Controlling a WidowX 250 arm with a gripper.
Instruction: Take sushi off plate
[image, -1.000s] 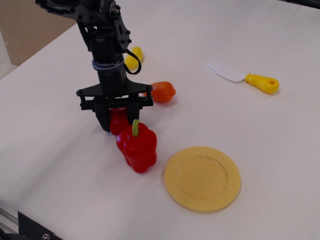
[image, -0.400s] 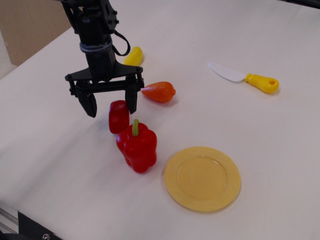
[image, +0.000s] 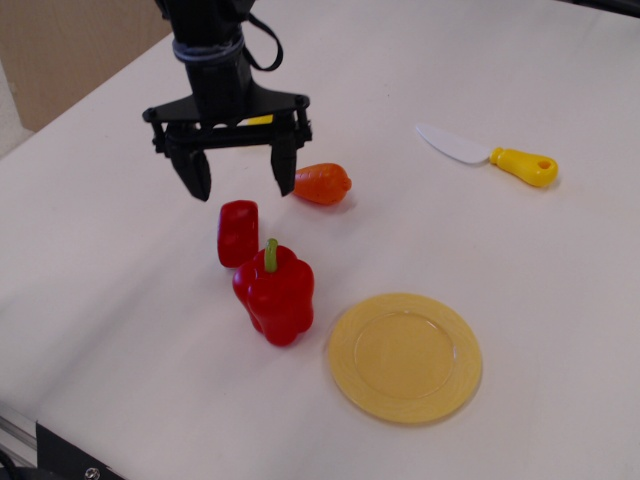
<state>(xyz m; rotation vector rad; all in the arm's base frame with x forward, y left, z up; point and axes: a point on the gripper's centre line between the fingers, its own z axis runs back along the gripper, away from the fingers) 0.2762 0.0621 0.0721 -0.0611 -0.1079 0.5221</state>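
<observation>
The gripper has gone up and a bit to the right since a sec ago. Back then it was shut low on the sushi; now it hangs above it w/ jaws wide and nothing in them.

The sushi sits on the table, standing on its edge, just behind the red pepper and very close to it, maybe touching. It is off the plate, which lies bare, near and to the right, well apart from the sushi. So the job looks done, I think.

The sushi looks like hard shiny plastic. Prob light, stiff, not easy to break. It could be slippy, & it may tip over since it stands on a thin side. Best spot to pinch: its two flat red faces, in the middle.

Count: 1 sushi, 1 plate, 1 pepper. 1 orange toy just right of the gripper. 1 knife, white blade & yellow handle, far right. 1 yellow thing, mostly hidden behind the gripper, can't tell what.
</observation>
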